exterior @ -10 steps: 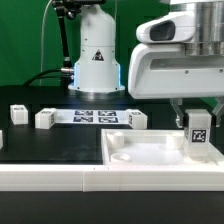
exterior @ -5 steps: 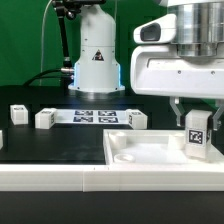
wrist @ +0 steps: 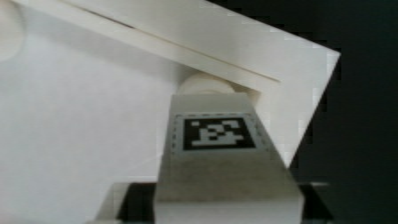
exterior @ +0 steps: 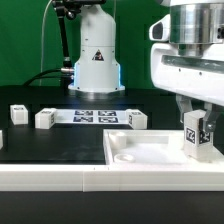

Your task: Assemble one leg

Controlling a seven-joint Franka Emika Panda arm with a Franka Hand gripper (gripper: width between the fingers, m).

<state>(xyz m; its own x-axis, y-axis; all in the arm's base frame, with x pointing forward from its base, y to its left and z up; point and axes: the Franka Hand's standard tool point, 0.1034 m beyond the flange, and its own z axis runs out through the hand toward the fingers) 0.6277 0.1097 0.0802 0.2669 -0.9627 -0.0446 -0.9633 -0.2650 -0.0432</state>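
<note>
My gripper is shut on the leg, a small white block with a black-and-white tag, held upright over the right part of the large white panel. In the wrist view the leg fills the middle, tag facing the camera, its far end over a round socket near the panel's corner. I cannot tell whether the leg touches the panel. Black finger pads show on both sides of the leg.
Three more white legs lie on the black table behind the panel. The marker board lies between them. The robot base stands at the back. A white ledge runs along the front.
The gripper with the leg has turned in place over the panel. The other parts have not moved.
</note>
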